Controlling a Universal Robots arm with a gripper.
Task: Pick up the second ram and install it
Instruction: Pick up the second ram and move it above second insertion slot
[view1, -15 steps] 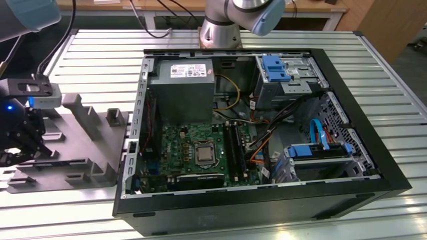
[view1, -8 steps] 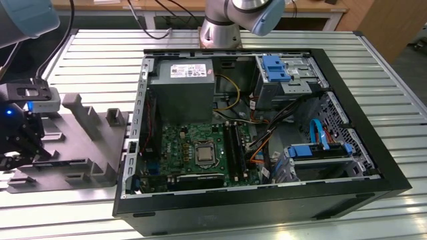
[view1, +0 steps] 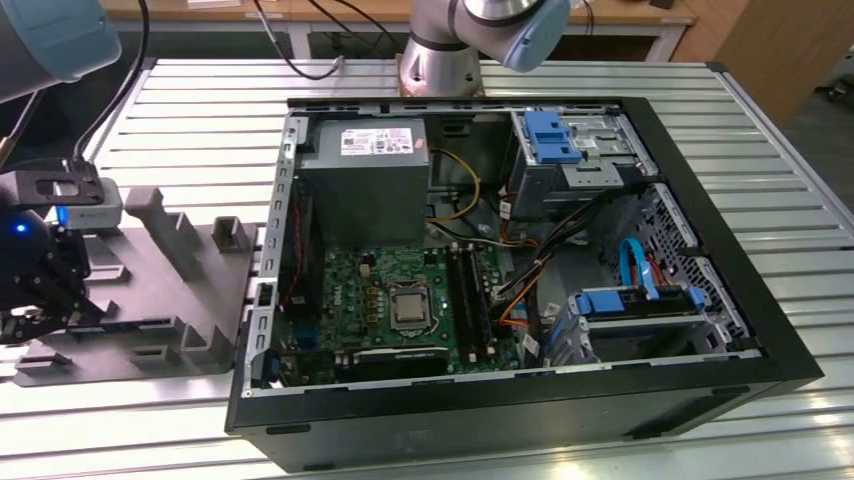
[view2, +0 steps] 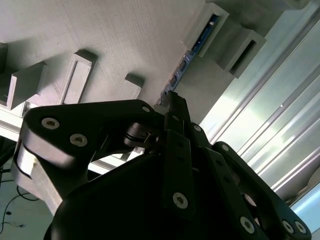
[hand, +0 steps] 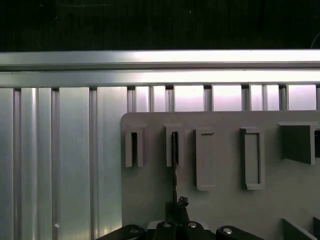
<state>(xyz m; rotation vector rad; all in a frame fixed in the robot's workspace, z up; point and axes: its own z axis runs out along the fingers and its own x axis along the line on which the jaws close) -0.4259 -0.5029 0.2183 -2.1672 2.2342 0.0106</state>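
The second ram (view2: 199, 46) is a thin blue stick standing on edge in a slot of the grey holder (view2: 115, 40). In the first wrist view the ram (hand: 174, 160) appears edge-on as a dark line running from its slot down to my gripper (hand: 178, 204). The gripper (view2: 172, 100) has its black fingers drawn together at the near end of the stick. In the exterior view the gripper (view1: 40, 300) hangs low over the holder (view1: 160, 290) at the exterior view's left.
An open computer case (view1: 534, 400) lies on the slatted metal table (view1: 200, 110), to the right of the holder. Inside are the green motherboard (view1: 374, 290) with long black slots (view1: 470, 290), a grey power-supply box (view1: 363, 160), cables and blue drive brackets (view1: 550, 135). The arm's base (view1: 441, 60) stands behind the case.
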